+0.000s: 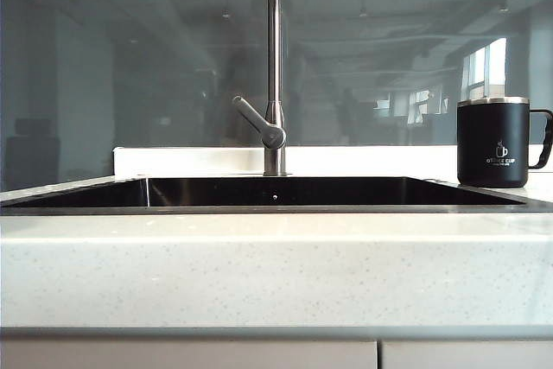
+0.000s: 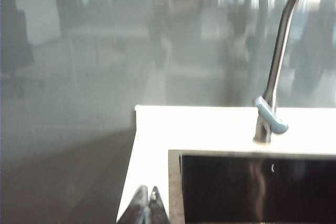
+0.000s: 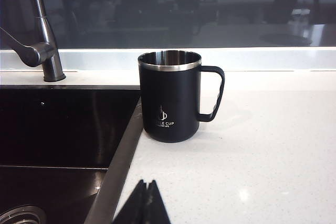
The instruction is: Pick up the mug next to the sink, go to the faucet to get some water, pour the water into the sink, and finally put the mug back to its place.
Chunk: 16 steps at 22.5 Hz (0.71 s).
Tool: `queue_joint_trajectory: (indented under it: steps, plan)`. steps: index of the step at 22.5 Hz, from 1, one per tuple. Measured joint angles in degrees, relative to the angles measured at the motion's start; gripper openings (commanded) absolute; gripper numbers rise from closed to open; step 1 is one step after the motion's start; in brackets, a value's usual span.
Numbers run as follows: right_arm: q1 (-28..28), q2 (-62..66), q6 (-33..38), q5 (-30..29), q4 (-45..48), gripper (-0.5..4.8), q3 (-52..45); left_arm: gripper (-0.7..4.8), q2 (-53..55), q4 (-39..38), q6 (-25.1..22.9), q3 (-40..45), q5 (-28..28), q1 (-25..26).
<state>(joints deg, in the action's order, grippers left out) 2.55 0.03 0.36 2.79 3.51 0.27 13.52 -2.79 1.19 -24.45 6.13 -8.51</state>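
Both claws are closed and empty, the right claw [image 3: 143,200] facing the mug [image 3: 169,96] standing ahead on the surface [image 3: 262,145] beside the sink [image 3: 63,124], the left claw [image 2: 147,205] near the sink's far corner, so approaching closed could knock the mug over

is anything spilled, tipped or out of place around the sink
Nothing stands out. The mug stands upright on the counter beside the sink, faucet straight, no water visible on the counter. Both pincers, left and right, are shut and hold nothing.
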Motion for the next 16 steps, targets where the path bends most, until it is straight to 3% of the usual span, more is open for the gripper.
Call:
queue_joint_trajectory:
  steps: [2, 8, 11, 16]
  plan:
    - [0.0, 0.0, 0.0, 0.0, 0.0, -0.05, 0.0, -0.06, -5.4, 2.1, 2.8, 6.7, 2.4, 0.0]
    - [0.0, 0.0, 0.0, 0.0, 0.0, -0.06, 0.0, -0.06, -13.2, 11.6, 5.9, 21.2, 1.9, 0.1]
    - [0.0, 0.0, 0.0, 0.0, -0.1, -0.05, 0.0, -0.06, -13.3, 9.7, 4.9, 24.2, -1.9, 0.2]
    - [0.0, 0.0, 0.0, 0.0, -0.1, -0.05, 0.0, -0.06, -13.3, 8.8, 0.3, 24.1, -0.5, 0.2]
